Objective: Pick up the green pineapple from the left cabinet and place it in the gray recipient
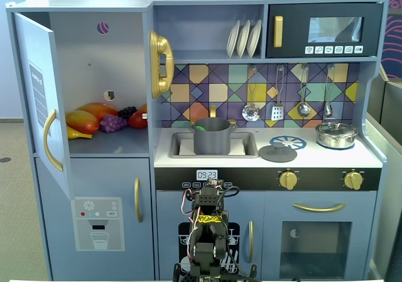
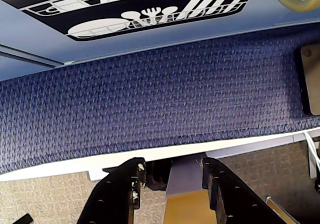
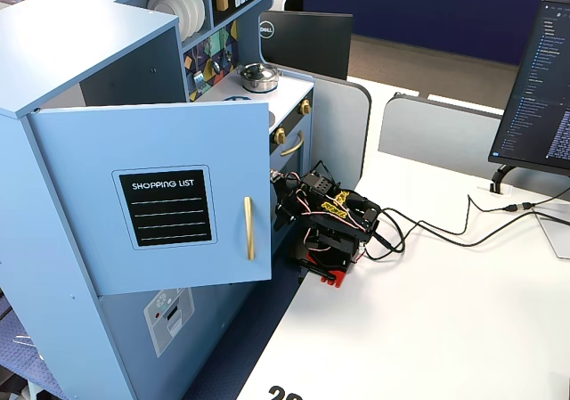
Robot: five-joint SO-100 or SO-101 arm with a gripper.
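A: Which step?
B: Judged finished: something green, likely the pineapple (image 1: 200, 129), lies in the gray pot (image 1: 211, 136), at 3 o'clock from the open cabinet (image 1: 100, 75). No further carry seems needed

A: Arm pose?
B: Folded low at 6 o'clock; fingers (image 2: 172, 184) narrowly parted, empty

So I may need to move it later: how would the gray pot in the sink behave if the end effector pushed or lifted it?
The gray pot looks like light, stiff toy plastic. It is wide with a flat base, so it probably will not tip easily. It sits in the sink recess, so a push would likely stop at the rim.
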